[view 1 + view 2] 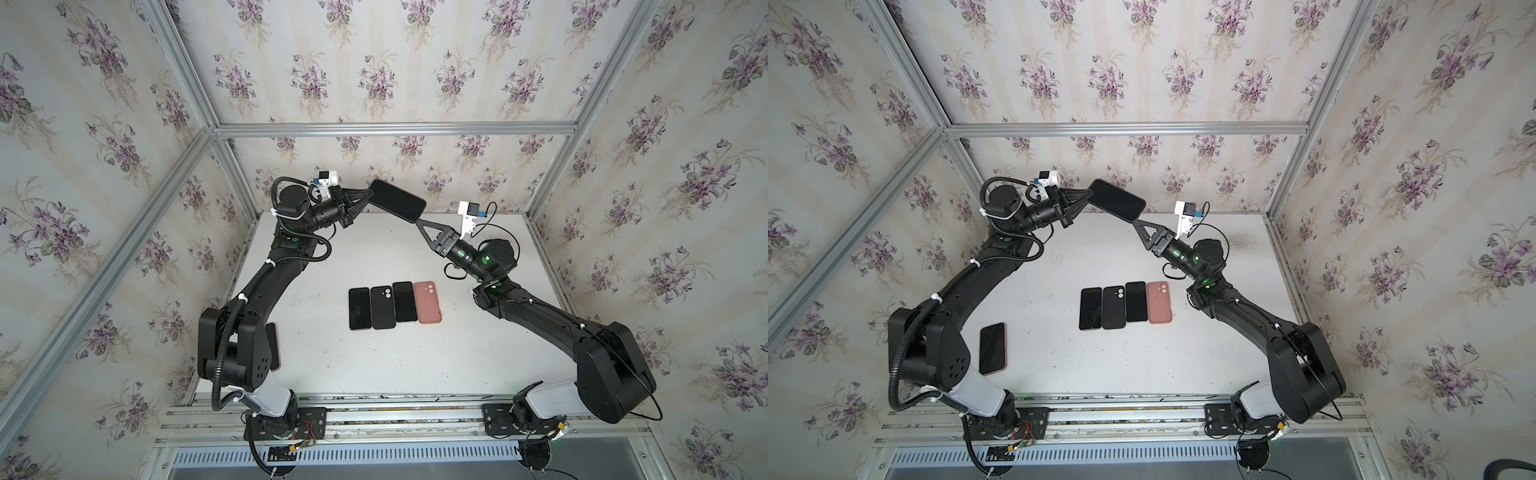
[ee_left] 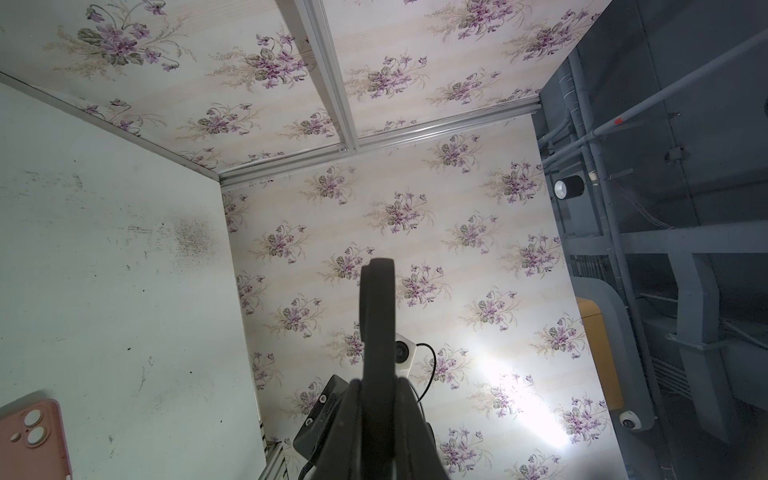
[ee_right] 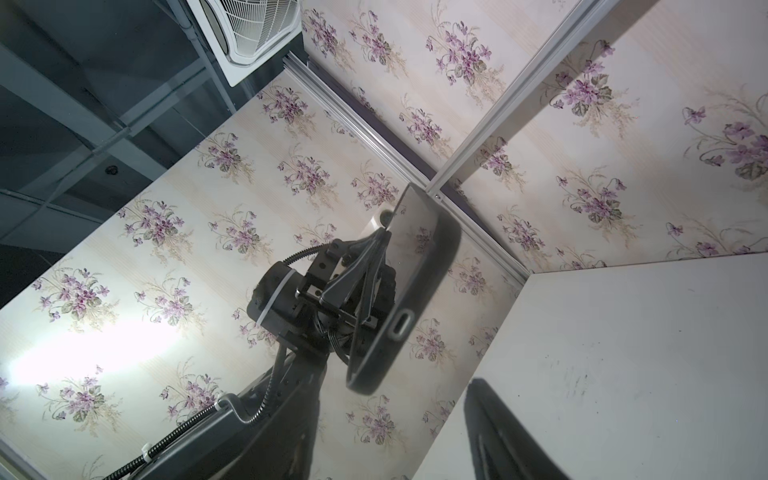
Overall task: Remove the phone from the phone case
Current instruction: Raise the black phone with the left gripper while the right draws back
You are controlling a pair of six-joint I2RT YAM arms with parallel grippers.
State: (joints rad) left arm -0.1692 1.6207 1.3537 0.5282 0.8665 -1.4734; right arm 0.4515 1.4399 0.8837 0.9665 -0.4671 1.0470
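Table, white and scuffed (image 1: 457, 365): carries a row of black phones and black and pink cases (image 1: 382, 307) at mid-surface, apparently sorted output laid clear of the working zone. Black glossy phone in its black soft case (image 1: 397, 200): held aloft over the far edge, tilted, free end presented to the right arm. Left gripper (image 1: 368, 194): clamped on the phone's other end, serving as anchor. Right gripper (image 1: 419, 222): tip at the free corner; its jaws are apart.
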